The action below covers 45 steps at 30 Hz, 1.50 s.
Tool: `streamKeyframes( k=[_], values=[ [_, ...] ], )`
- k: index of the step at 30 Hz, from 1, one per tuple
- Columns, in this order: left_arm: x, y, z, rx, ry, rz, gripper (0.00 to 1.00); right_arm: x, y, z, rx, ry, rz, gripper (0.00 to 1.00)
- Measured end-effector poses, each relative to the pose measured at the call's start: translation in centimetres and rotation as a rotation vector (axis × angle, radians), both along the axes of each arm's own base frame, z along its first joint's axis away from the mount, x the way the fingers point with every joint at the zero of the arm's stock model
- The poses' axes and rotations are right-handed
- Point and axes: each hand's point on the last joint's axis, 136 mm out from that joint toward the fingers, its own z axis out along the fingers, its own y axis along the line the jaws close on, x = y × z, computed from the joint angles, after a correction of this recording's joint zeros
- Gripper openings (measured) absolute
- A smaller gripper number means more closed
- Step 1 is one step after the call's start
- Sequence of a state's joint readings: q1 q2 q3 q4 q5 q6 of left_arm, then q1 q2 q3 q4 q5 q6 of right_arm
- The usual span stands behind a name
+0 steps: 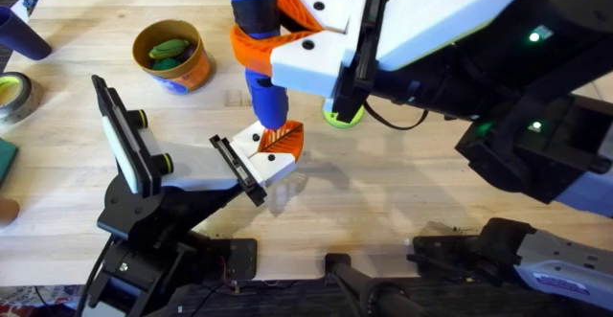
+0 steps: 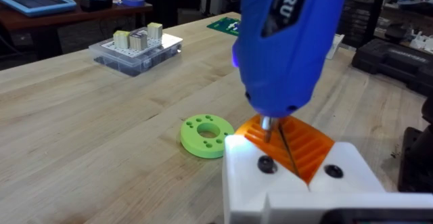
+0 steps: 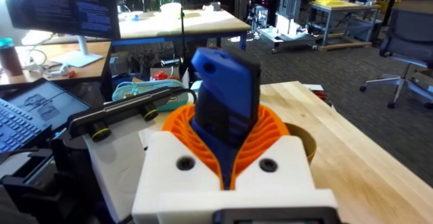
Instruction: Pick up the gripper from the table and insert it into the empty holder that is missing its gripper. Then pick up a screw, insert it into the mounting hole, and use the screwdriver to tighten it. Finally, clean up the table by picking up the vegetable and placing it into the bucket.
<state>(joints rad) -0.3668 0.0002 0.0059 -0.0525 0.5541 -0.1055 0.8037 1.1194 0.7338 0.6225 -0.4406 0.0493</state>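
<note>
Overhead view: small round yellow-orange bucket [image 1: 173, 56] sits at ten o'clock on the light wooden table [image 1: 402, 192], green vegetable pieces [image 1: 170, 48] inside. Right gripper [image 1: 278, 34] is clamped around the thick bright-blue screwdriver [image 1: 255, 39], tip down on the small orange ribbed gripper [image 1: 283, 140], seated in the white plastic holder [image 1: 263, 159] near centre. Left gripper: shut. Lime-green ring [image 2: 206, 135] lies just beside the holder; clear plastic box [image 2: 137, 50] farther off
</note>
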Motion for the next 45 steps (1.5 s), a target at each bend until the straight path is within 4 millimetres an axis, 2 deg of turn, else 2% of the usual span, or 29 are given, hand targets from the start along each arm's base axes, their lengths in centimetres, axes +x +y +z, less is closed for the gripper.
streamKeyframes(
  k=[5, 20, 26, 34, 40, 43, 45],
  values=[
    [0.0, 0.0, 0.0, -0.001, 0.004, 0.001, 0.014, 0.1, 0.1, -0.1, -0.001, 0.000, -0.001, 0.043],
    [0.0, 0.0, 0.0, -0.002, 0.003, 0.001, 0.014, -1.1, -1.0, 5.2, 0.181, -0.177, 0.002, 0.043],
    [0.0, 0.0, 0.0, -0.002, 0.003, 0.001, 0.014, -0.9, -0.8, 4.4, 0.154, -0.151, 0.002, 0.042],
    [0.0, 0.0, 0.0, -0.002, 0.003, 0.001, 0.014, -0.9, -0.8, 4.4, 0.155, -0.151, 0.002, 0.044],
    [0.0, 0.0, 0.0, -0.002, 0.003, 0.001, 0.014, -0.2, -0.1, 2.6, 0.070, -0.042, 0.006, 0.042],
    [0.0, 0.0, 0.0, -0.002, 0.003, 0.001, 0.014, 0.0, 0.3, 2.9, 0.034, 0.002, 0.016, 0.044],
    [0.0, 0.0, 0.0, -0.002, 0.003, 0.001, 0.014, -0.2, 0.4, 3.9, 0.035, 0.000, 0.031, 0.043]
  ],
)
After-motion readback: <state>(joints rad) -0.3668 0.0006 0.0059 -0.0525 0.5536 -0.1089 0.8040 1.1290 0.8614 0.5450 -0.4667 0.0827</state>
